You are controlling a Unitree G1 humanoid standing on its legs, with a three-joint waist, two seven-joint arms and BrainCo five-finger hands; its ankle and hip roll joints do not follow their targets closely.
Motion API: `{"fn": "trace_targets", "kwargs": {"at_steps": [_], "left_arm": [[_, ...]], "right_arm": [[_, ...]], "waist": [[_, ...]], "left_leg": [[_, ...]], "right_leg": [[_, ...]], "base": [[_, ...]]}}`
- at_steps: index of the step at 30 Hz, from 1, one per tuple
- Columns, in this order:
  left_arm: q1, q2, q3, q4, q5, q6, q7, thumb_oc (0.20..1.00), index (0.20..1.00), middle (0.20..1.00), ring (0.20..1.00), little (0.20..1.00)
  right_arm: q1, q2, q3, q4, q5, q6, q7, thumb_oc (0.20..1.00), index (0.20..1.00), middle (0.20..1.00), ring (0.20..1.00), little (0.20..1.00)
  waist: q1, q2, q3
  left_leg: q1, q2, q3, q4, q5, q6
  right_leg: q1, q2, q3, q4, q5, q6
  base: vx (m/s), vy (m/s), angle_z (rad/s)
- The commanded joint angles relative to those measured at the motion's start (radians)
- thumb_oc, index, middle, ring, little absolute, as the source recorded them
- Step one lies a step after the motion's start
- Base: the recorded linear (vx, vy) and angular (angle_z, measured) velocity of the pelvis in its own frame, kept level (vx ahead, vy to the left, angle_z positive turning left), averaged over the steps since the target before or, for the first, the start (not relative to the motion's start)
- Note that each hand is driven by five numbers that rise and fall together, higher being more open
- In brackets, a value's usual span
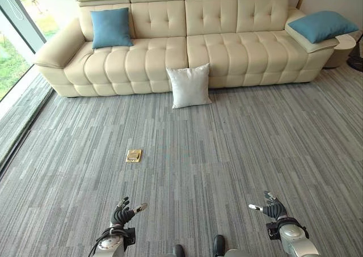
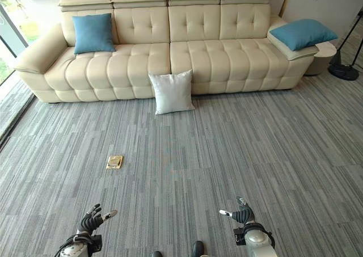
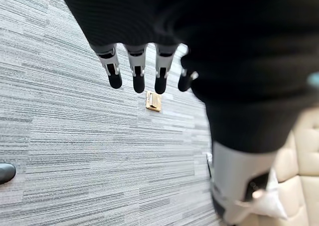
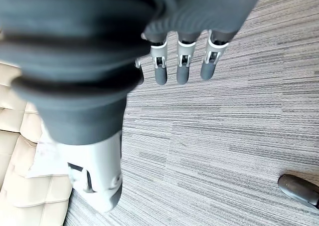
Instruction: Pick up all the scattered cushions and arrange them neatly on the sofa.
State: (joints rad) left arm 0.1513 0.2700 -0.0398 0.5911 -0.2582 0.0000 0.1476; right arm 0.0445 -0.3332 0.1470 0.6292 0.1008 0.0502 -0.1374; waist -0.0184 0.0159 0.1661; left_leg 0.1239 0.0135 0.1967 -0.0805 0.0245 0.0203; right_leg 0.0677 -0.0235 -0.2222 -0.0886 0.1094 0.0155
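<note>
Your left hand point(image 1: 121, 215) and right hand point(image 1: 273, 210): fingers relaxed, spread, empty, high over carpet. White cushion point(image 1: 189, 85) on floor against sofa point(image 1: 164, 53), well ahead. Count: two blue cushions point(image 1: 111, 27) point(image 1: 321, 25) on sofa, one white.

White cushion point(image 4: 47, 158) partly hidden behind right thumb point(image 4: 97, 173)

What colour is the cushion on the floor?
White. The cushion leans against the front of the cream sofa, clearest in the left eye view.
</note>
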Motion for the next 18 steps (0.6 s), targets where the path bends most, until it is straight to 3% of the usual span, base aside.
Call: {"fn": "trace_targets", "kwargs": {"at_steps": [1, 8, 18], "left_arm": [[-0.049, 0.020, -0.028, 0.014, 0.017, -0.016, -0.005, 1.000, 1.000, 1.000, 1.000, 1.000], [-0.058, 0.002, -0.011, 0.076, -0.024, -0.016, 0.035, 1.000, 1.000, 1.000, 1.000, 1.000], [-0.036, 0.001, 0.018, 0.017, -0.048, -0.034, 0.058, 1.000, 1.000, 1.000, 1.000, 1.000]], "right_arm": [[-0.050, 0.010, 0.010, 0.043, 0.032, -0.029, -0.001, 1.000, 1.000, 1.000, 1.000, 1.000], [-0.065, 0.010, 0.015, 0.054, 0.028, -0.030, -0.026, 1.000, 1.000, 1.000, 1.000, 1.000], [-0.065, -0.002, -0.010, -0.021, 0.034, -0.047, -0.047, 1.000, 1.000, 1.000, 1.000, 1.000]], "waist": [[0.007, -0.020, -0.014], [0.017, -0.025, -0.024], [0.029, -0.030, -0.025]], "left_leg": [[-0.001, 0.052, -0.024, -0.007, -0.039, -0.093], [0.005, 0.050, -0.034, -0.007, -0.042, -0.092], [0.004, 0.046, -0.044, -0.007, -0.044, -0.088]], "right_leg": [[0.071, -0.071, 0.003, 0.001, -0.172, 0.101], [0.080, -0.069, 0.000, 0.001, -0.177, 0.099], [0.078, -0.071, -0.002, 0.001, -0.172, 0.101]], "base": [[0.00, 0.000, 0.00], [0.00, 0.001, 0.01], [0.00, 0.003, 0.02]]}}
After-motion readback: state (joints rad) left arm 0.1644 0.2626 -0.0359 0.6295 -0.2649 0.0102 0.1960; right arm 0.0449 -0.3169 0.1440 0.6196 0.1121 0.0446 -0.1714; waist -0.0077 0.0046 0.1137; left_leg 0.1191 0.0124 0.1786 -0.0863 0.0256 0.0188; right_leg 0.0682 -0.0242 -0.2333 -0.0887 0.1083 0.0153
